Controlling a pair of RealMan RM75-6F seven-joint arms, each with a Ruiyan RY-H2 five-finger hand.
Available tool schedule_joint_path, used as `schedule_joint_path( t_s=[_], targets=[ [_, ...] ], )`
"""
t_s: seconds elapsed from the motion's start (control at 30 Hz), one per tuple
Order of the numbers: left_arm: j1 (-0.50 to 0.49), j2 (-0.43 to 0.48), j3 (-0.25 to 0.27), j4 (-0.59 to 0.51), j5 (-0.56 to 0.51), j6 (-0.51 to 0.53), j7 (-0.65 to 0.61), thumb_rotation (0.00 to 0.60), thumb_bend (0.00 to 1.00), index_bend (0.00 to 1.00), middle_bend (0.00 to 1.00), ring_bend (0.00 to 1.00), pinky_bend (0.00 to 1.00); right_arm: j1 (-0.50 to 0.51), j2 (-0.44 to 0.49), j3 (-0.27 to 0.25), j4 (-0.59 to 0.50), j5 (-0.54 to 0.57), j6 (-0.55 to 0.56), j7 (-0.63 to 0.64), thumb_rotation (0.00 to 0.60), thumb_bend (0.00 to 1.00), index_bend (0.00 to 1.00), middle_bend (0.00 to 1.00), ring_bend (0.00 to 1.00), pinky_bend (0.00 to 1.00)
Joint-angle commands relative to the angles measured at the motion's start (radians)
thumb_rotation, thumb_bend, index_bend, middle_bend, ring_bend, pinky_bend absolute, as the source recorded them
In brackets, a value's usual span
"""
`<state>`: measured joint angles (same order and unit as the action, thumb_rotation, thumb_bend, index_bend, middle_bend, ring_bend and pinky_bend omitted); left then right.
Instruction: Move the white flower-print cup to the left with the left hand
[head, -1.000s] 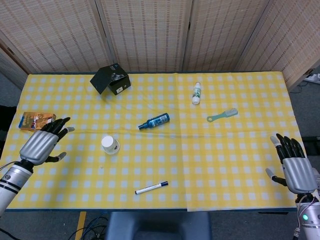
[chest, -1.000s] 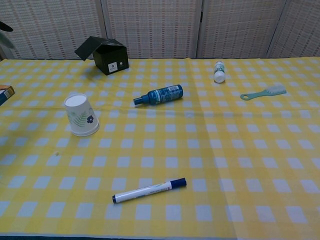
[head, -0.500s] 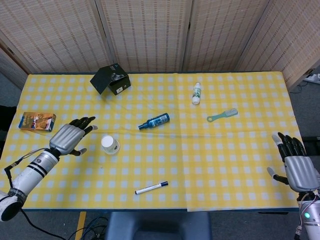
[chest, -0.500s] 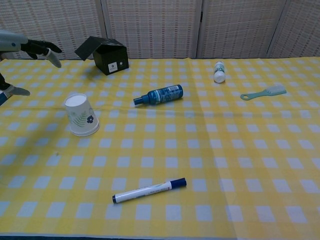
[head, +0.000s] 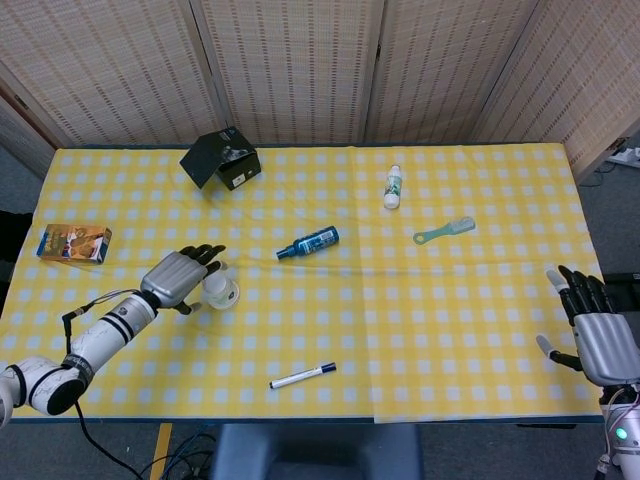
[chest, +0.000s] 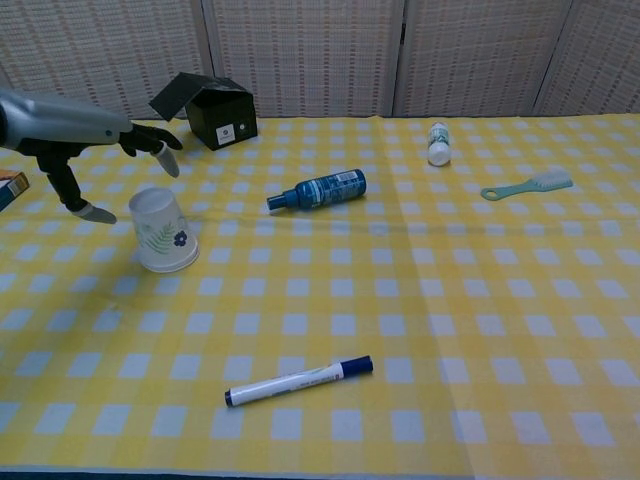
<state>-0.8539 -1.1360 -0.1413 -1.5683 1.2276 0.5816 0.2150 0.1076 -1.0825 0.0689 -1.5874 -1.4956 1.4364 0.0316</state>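
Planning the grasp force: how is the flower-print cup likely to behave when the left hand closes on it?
The cup looks like thin paper, so it is probably light and easily crushed. It stands upside down, wide rim on the tablecloth, so it should resist tipping but may slide. The left hand hovers open just left of it.

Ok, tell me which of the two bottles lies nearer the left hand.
The blue spray bottle at mid-table; the white bottle lies farther back and right of the left hand.
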Motion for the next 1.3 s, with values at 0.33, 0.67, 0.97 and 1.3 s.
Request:
schedule_joint_path(
  t_s=[0.33, 0.67, 0.97, 1.3],
  targets=[
    [-0.052, -0.053, 0.038, 0.079, -0.050, -0.014, 0.057, 0.600, 0.30, 0.20, 0.00, 0.00, 0.18, -0.008, 0.007, 0.001, 0.004, -0.001, 0.016, 0.019, 0.600, 0.23, 0.00, 0.00, 0.00, 0.00],
    [-0.070, -0.051, 0.058, 0.087, -0.074, -0.019, 0.056, 0.600, 0.30, 0.24, 0.00, 0.00, 0.18, -0.005, 0.006, 0.003, 0.004, 0.007, 0.008, 0.015, 0.600, 0.23, 0.00, 0.00, 0.00, 0.00],
    [-0.079, -0.055, 0.069, 0.088, -0.078, -0.007, 0.052, 0.600, 0.30, 0.28, 0.00, 0.00, 0.18, -0.003, 0.005, 0.003, 0.003, 0.009, 0.004, 0.010, 0.600, 0.23, 0.00, 0.00, 0.00, 0.00],
    [-0.087, -0.058, 0.072, 0.088, -0.073, 0.003, 0.034, 0.600, 0.30, 0.28, 0.00, 0.00, 0.18, -0.002, 0.006, 0.004, 0.003, 0.013, 0.001, 0.010, 0.600, 0.23, 0.00, 0.00, 0.00, 0.00]
  ],
)
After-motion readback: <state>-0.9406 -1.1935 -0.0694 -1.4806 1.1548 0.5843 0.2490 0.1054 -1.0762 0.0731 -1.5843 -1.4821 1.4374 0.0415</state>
